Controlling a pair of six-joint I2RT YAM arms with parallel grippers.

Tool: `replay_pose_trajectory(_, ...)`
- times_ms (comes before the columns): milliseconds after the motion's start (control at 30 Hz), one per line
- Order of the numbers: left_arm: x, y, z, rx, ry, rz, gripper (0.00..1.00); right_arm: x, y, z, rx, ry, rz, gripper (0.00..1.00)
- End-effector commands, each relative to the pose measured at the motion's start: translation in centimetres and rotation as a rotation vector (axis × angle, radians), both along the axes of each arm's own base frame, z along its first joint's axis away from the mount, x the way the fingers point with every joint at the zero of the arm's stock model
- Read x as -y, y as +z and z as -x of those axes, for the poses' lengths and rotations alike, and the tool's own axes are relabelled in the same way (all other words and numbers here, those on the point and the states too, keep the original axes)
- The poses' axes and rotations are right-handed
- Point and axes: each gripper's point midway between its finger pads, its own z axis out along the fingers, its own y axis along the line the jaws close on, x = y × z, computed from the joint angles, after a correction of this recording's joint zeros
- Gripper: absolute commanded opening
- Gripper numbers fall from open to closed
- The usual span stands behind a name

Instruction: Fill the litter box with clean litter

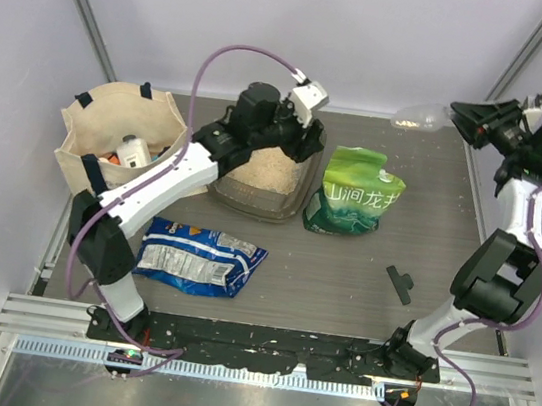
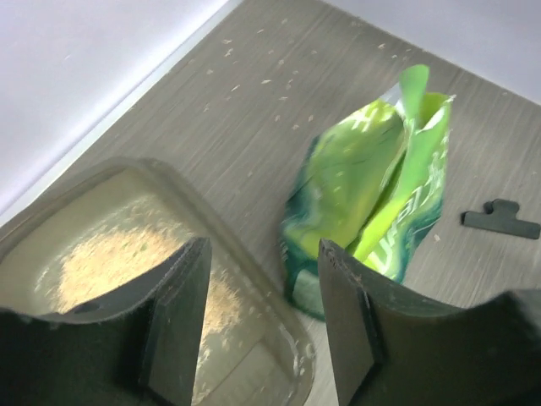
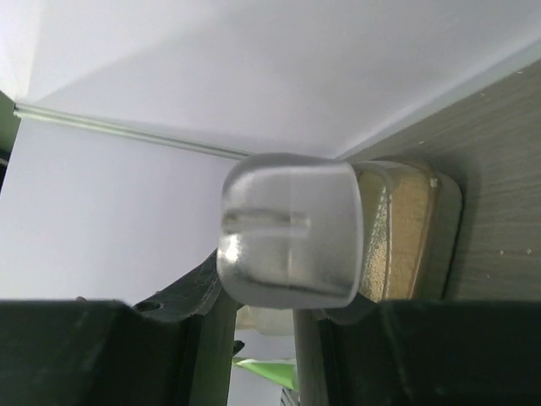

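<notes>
Grey tabletop (image 1: 340, 284) below: my right pincer (image 1: 457, 116) grips a clear plastic scoop (image 1: 417, 114); keep it level until over the smoky translucent litter box (image 1: 251, 203); my left pincer (image 2: 264, 254) gapes empty.

Grey wood-grain table (image 1: 340, 284) is carrying five items: beige tote bag (image 1: 88, 137) standing far left, litter box (image 1: 255, 207) sitting mid-rear, green bag (image 1: 358, 193) standing just beside it, blue packet (image 1: 198, 256) lying flat in front, black clip (image 1: 400, 284) lying apart, right; stray granules (image 2: 254, 85) are dotting the rear surface.
</notes>
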Motion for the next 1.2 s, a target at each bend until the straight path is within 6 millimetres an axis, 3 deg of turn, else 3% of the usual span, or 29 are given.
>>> replay_pose_trajectory(0, -4.5, 2.9, 1.0, 0.081, 0.027, -0.03, 0.59, -3.4, 2.5, -3.2, 0.062, 0.075, 0.062, 0.01)
replay_pose_trajectory(33, -5.2, 2.7, 1.0, 0.08, 0.035, -0.042, 0.63, -5.6, 4.1, -3.8, 0.103, 0.119, 0.086, 0.01)
replay_pose_trajectory(100, -7.3, 2.5, 1.4, 0.088, 0.092, -0.072, 0.67, -7.4, 2.9, -5.6, 0.065, 0.157, 0.088, 0.01)
replay_pose_trajectory(133, -8.1, 2.6, 1.4, 0.11, 0.116, -0.087, 0.69, -10.2, 4.3, -6.1, 0.119, 0.197, 0.127, 0.01)
replay_pose_trajectory(200, -10.0, 2.6, 1.7, 0.139, 0.171, -0.105, 0.71, -13.0, 2.5, -7.6, 0.092, 0.241, 0.149, 0.01)
replay_pose_trajectory(233, -10.5, 2.7, 1.8, 0.151, 0.184, -0.112, 0.71, -15.7, 2.9, -7.8, 0.133, 0.276, 0.19, 0.01)
replay_pose_trajectory(267, -11.3, 2.1, 1.7, 0.144, 0.206, -0.126, 0.71, -17.2, 2.0, -8.3, 0.115, 0.295, 0.204, 0.01)
replay_pose_trajectory(333, -12.0, 2.9, 2.3, 0.162, 0.214, -0.124, 0.72, -19.3, -0.2, -9.6, 0.109, 0.31, 0.276, 0.01)
replay_pose_trajectory(367, -12.2, 2.7, 2.4, 0.162, 0.216, -0.128, 0.72, -22.1, -1.0, -9.3, 0.111, 0.351, 0.305, 0.01)
replay_pose_trajectory(433, -12.7, 3.4, 2.7, 0.179, 0.222, -0.12, 0.72, -23.1, -3.8, -10.5, 0.063, 0.302, 0.42, 0.01)
replay_pose_trajectory(500, -13.0, 3.6, 2.7, 0.194, 0.224, -0.119, 0.72, -25.1, -5.4, -10.8, 0.122, 0.313, 0.555, 0.01)
replay_pose_trajectory(567, -13.3, 3.9, 2.9, 0.204, 0.229, -0.108, 0.72, -25.6, -6.6, -11.6, 0.139, 0.283, 0.657, 0.01)
replay_pose_trajectory(600, -13.5, 4.0, 2.9, 0.208, 0.231, -0.106, 0.72, -27.6, -6.8, -11.1, 0.165, 0.315, 0.676, 0.01)
replay_pose_trajectory(733, -14.1, 4.3, 3.0, 0.223, 0.237, -0.089, 0.72, -31.9, -5.9, -9.7, 0.259, 0.383, 0.735, 0.01)
replay_pose_trajectory(800, -14.3, 4.0, 3.2, 0.22, 0.236, -0.088, 0.72, -33.0, -5.7, -9.4, 0.309, 0.373, 0.825, 0.01)
replay_pose_trajectory(933, -14.0, 3.5, 3.3, 0.212, 0.219, -0.072, 0.72, -32.4, -4.1, -9.9, 0.426, 0.3, 0.925, 0.01)
replay_pose_trajectory(967, -13.7, 3.7, 3.4, 0.212, 0.206, -0.059, 0.72, -32.1, -1.4, -9.3, 0.49, 0.257, 0.928, 0.01)
replay_pose_trajectory(1067, -12.8, 3.7, 3.6, 0.188, 0.172, -0.027, 0.72, -31.3, 1.3, -9.3, 0.545, 0.193, 0.941, 0.01)
replay_pose_trajectory(1100, -12.5, 3.5, 3.6, 0.177, 0.158, -0.023, 0.72, -30.7, 3.2, -8.8, 0.566, 0.168, 0.938, 0.01)
replay_pose_trajectory(1167, -11.7, 3.7, 3.9, 0.166, 0.118, -0.002, 0.72, -28.9, 4.9, -8.4, 0.572, 0.125, 0.95, 0.01)
